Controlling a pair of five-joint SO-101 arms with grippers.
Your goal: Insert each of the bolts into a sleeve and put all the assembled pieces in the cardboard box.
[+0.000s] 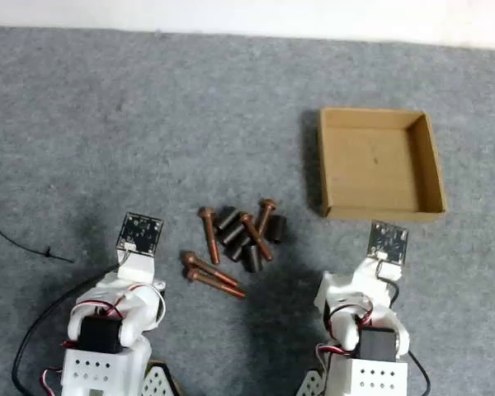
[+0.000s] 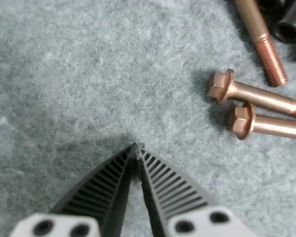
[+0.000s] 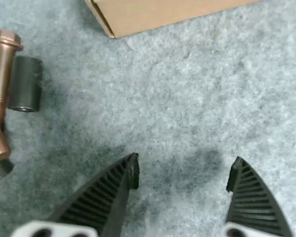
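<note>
nothing assembled yet, and the shallow brown cardboard box (image 1: 326, 165) is empty. copper-coloured flanged bolts (image 1: 209, 235) and short black tubular sleeves (image 1: 252, 257) lie heaped near the box's front-left corner. left gripper (image 2: 136, 148) is pinched closed on nothing. right gripper (image 3: 182, 170) is spread wide, just off the box's front wall. suggest right takes the box-side sleeve (image 3: 25, 83) and left a loose bolt near its head. line up axes before pushing.

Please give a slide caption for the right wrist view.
Open right gripper over grey carpet, near a copper bolt, a sleeve and the cardboard box.
</note>
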